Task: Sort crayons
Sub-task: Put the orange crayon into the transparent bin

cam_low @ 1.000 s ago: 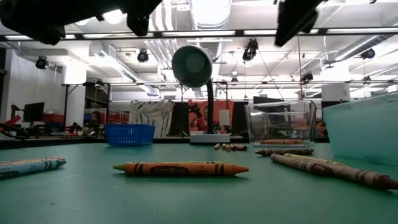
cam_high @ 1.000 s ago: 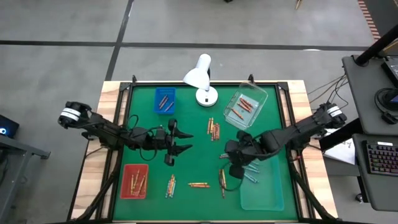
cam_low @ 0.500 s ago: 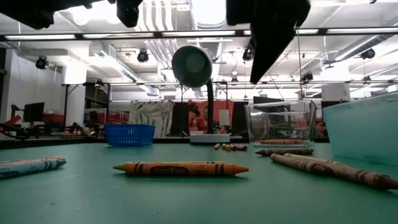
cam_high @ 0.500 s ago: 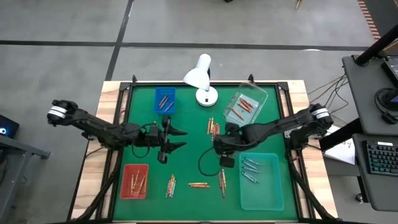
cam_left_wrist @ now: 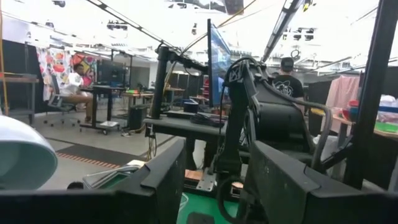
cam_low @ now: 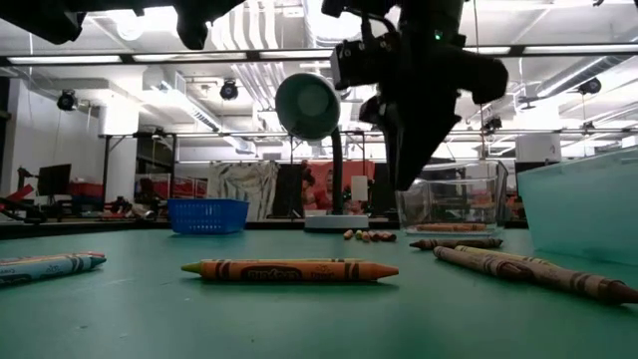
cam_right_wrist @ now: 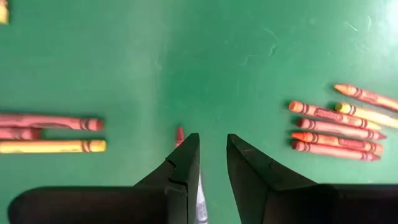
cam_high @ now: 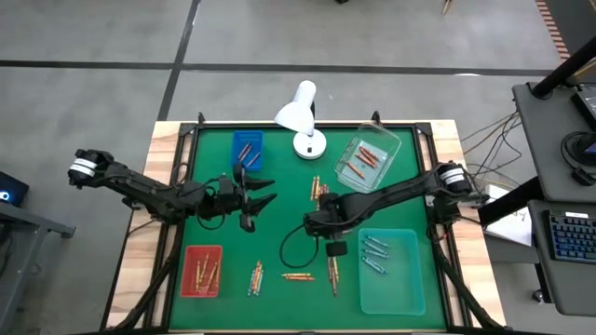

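Note:
Loose crayons lie flat on the green mat: a cluster (cam_high: 319, 193) at mid-table and a few near the front edge (cam_high: 298, 276), one of them orange (cam_low: 289, 269). My right gripper (cam_high: 312, 223) hangs over the mat's middle, pointing steeply down, its fingers (cam_right_wrist: 186, 163) a little apart with part of a pale crayon showing between them. Beside one finger shows a red crayon tip (cam_right_wrist: 180, 134), its pale lower part showing between the fingers. In the low view this gripper (cam_low: 404, 179) is well above the table. My left gripper (cam_high: 259, 198) is open over the mat's left half, pointing level or slightly up at the room (cam_left_wrist: 214, 180).
A white desk lamp (cam_high: 300, 116) stands at the far edge. A blue basket (cam_high: 247, 149), a clear box (cam_high: 368, 160), a red tray (cam_high: 201, 270) and a light-blue tray (cam_high: 410, 288) hold sorted crayons. People and desks show beyond the table.
My right gripper has shifted slightly toward the table's left, come down over the mat's middle, and rolled about its own axis. My left gripper has risen a little and tipped upward, staying open.

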You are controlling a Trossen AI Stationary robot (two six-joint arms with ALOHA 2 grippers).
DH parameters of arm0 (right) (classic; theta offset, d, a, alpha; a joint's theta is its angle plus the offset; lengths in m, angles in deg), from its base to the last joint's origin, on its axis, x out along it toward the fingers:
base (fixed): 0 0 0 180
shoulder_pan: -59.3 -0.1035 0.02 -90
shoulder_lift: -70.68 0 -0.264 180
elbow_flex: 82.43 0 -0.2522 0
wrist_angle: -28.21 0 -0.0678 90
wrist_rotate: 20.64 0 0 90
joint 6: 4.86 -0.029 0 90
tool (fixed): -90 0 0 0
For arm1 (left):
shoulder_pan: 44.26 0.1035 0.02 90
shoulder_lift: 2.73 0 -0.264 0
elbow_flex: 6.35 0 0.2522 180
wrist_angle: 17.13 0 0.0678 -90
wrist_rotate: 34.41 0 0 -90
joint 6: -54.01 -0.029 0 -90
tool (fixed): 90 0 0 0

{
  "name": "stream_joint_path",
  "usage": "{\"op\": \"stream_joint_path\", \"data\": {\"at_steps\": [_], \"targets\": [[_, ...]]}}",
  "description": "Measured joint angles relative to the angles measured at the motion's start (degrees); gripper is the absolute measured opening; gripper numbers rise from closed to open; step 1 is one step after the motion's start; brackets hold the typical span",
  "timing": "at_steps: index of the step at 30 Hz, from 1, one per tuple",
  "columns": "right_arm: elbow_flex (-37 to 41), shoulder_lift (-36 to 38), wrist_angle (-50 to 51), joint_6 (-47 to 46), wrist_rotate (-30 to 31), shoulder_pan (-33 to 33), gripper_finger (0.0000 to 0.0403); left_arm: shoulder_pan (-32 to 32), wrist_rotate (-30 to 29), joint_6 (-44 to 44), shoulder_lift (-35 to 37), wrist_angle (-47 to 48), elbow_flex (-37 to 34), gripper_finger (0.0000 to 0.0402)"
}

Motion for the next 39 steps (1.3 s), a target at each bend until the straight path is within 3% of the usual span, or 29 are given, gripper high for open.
{"op": "stream_joint_path", "data": {"at_steps": [13,34,39], "targets": [[0.0,-0.81,-0.12,0.68,0.55,0.02,0.0098,0.0,-0.35,0.0,-0.11,2.28,0.0,0.0164],[0.07,-0.81,-2.29,0.18,2.21,0.39,0.0095,0.01,-0.39,0.87,-0.13,5.9,0.0,0.0164],[0.09,0.0,1.02,-0.21,2.16,0.38,0.0097,0.02,-0.4,2.59,-0.34,9.9,0.0,0.0164]]}}
